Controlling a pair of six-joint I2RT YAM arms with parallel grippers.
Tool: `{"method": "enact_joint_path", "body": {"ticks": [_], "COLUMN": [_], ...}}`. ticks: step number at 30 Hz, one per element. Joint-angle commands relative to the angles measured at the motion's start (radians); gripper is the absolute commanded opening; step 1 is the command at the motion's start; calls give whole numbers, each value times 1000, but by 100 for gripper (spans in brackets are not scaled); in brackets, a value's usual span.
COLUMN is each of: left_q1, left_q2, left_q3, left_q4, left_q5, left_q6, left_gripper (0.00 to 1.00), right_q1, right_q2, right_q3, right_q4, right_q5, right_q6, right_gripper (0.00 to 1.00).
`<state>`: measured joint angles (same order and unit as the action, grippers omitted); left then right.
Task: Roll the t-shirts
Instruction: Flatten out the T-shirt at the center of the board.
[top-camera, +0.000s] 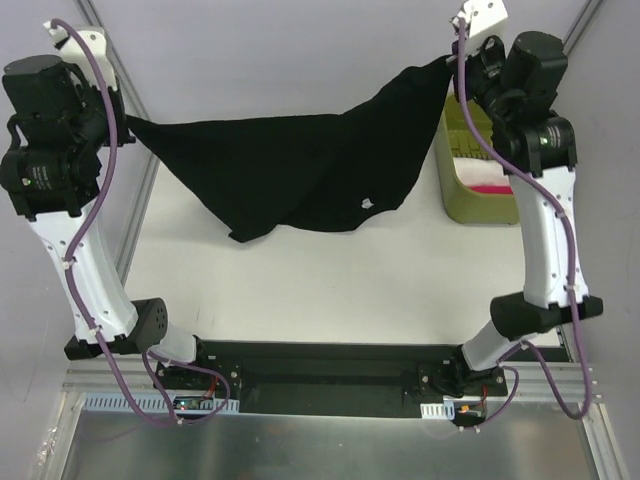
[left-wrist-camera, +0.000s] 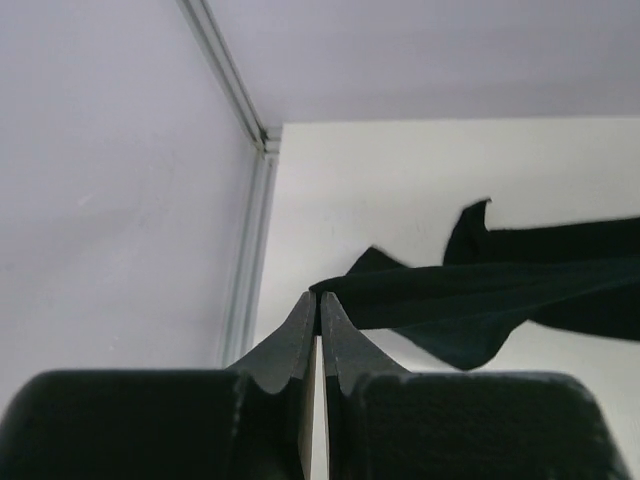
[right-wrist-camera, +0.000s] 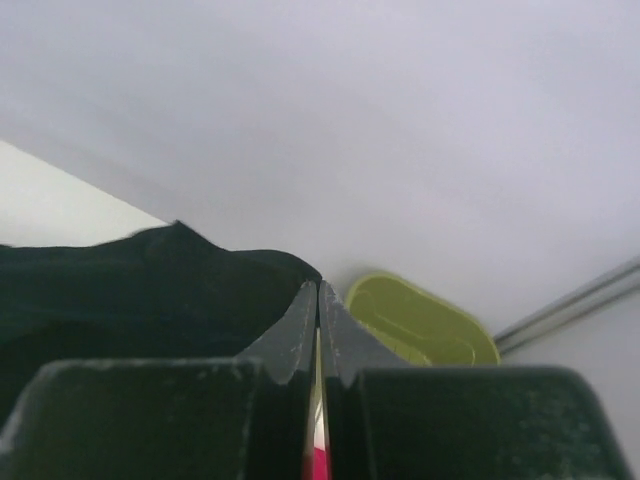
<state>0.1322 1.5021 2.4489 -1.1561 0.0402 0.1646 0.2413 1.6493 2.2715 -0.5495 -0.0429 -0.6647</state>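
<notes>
walls (top-camera: 300, 50) of pale grey ringed the white desk (top-camera: 330, 290), where the left gripper (left-wrist-camera: 318, 300) and right gripper (right-wrist-camera: 318, 288) each clenched the black t-shirt (top-camera: 300, 170) above its far edge.

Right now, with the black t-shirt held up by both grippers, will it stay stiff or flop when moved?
Probably very floppy: the t-shirt sags in a swag between the left gripper and right gripper. Likely light, since pinches at two corners hold it. Its hanging hem would probably bunch on the table.
</notes>
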Motion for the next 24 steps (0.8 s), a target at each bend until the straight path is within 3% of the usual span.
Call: {"method": "enact_joint_path", "body": {"ticks": [1, 5, 10, 13, 18, 24], "left_q1": [3, 4, 4, 4, 4, 4], "left_q2": [-49, -130, -282, -304, -342, -295], "left_q3": [134, 111, -28, -2, -24, -28], "left_q4": [125, 248, 453, 457, 455, 455], "left_q5": [-85, -74, -111, -134, -82, -42], "left_q6": [-17, -27, -2, 9, -4, -11], "left_gripper": [0, 0, 0, 0, 0, 0], "right_q1": [169, 305, 291, 291, 291, 289], "right_q2": [-201, -270, -336, -350, -416, -373], "right_q3": [-20, -26, 51, 123, 85, 40], "right_q4": [-38, -107, -156, -197, -179, -58], "right_q5": [0, 138, 245, 302, 307, 261], "right_q6": [-174, -239, -259, -335, -368, -412], "right_gripper": [1, 1, 1, 0, 1, 0]}}
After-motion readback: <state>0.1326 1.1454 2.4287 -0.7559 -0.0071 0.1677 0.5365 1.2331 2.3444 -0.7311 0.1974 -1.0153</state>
